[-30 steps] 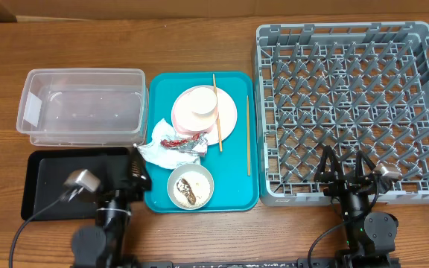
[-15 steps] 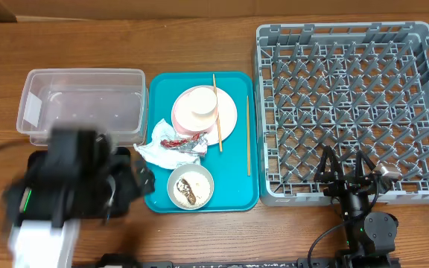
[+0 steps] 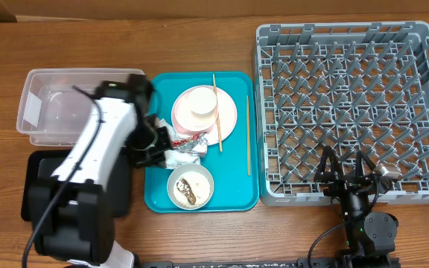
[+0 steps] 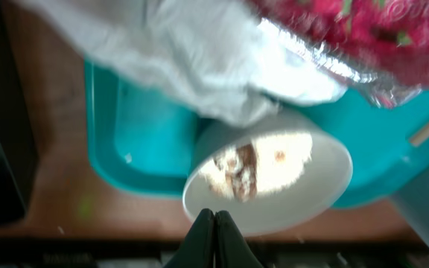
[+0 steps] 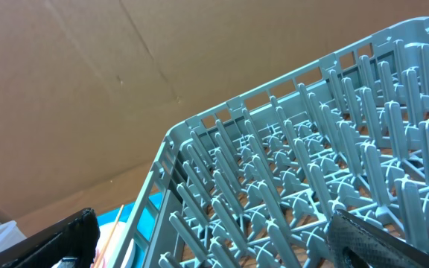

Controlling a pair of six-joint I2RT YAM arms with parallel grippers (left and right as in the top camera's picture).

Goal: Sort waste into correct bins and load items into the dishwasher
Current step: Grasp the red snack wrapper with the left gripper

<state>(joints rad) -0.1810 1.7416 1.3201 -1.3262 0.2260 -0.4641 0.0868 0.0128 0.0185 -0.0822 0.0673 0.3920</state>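
Our left arm [image 3: 99, 149] stretches from the near edge over the black tray [image 3: 39, 186] to the teal tray [image 3: 237, 179]. Its claw [image 4: 214, 223] is pinched closed and empty, just beside the napkin [image 3: 176, 156]. Our right claw [image 3: 342, 175] hovers spread wide over the rack's [image 3: 334, 30] near rim.

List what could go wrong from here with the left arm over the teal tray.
1. The left gripper is shut and empty, so it may shove the napkin instead of picking it up.
2. Its tips sit near the bowl of food scraps; a knock could spill them onto the tray.
3. The napkin lies by the plate; dragging it might roll the chopstick off.
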